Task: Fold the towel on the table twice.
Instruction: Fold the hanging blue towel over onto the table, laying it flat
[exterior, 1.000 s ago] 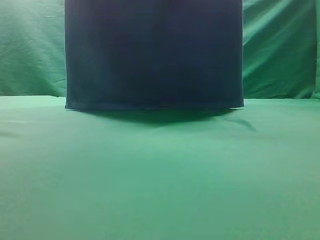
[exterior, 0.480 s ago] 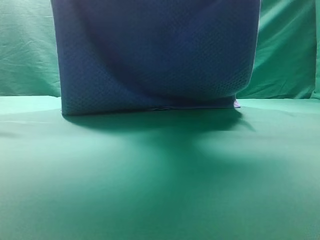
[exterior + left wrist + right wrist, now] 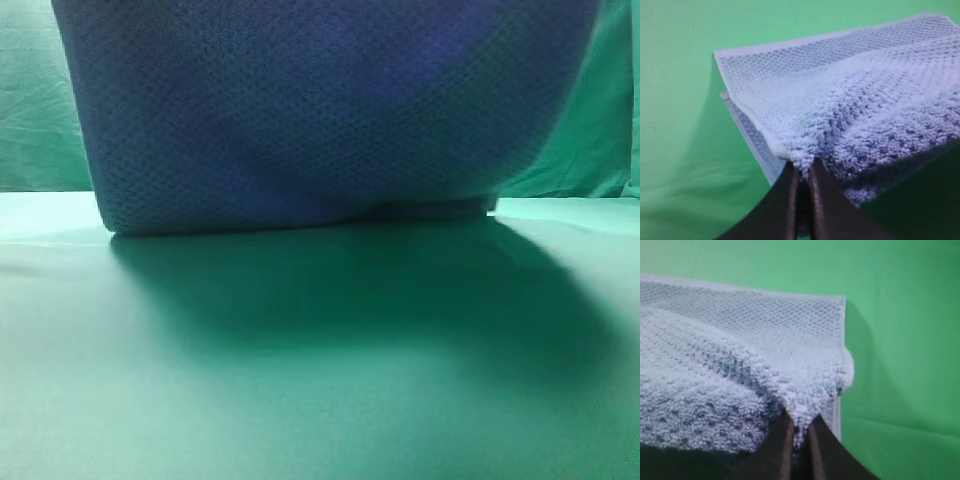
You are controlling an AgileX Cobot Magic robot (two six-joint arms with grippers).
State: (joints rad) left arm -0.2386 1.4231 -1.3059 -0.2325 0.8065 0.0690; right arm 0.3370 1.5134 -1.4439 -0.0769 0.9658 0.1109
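The table (image 3: 320,400), a wide sheet of smooth plain green, fills the lower half of the exterior high view, and every place below is given against it. Behind its far edge hangs a wrinkled green backdrop cloth (image 3: 40,110), showing at the left and right margins above the table.

The towel (image 3: 320,110), blue-grey with a bumpy waffle weave, hangs over the far part of the table and takes up nearly the whole upper half of that view. Its lower edge lies close to or on the table surface; whether it touches cannot be told. The bottom right side curves inward above the table. A broad dark shadow (image 3: 350,290) spreads over the table just in front of the towel.

In the left wrist view the towel (image 3: 865,100) is doubled over above the table (image 3: 680,100), one layer lying on another, with a flat hemmed border along its far edge. The left gripper (image 3: 801,172) has its two dark fingers nearly together, pinching a bunched corner of the towel between them.

In the right wrist view the towel (image 3: 730,355) likewise lies in layers above the table (image 3: 905,340). The right gripper (image 3: 800,427) has its fingers almost closed, clamped on the fluffy folded corner of the towel.
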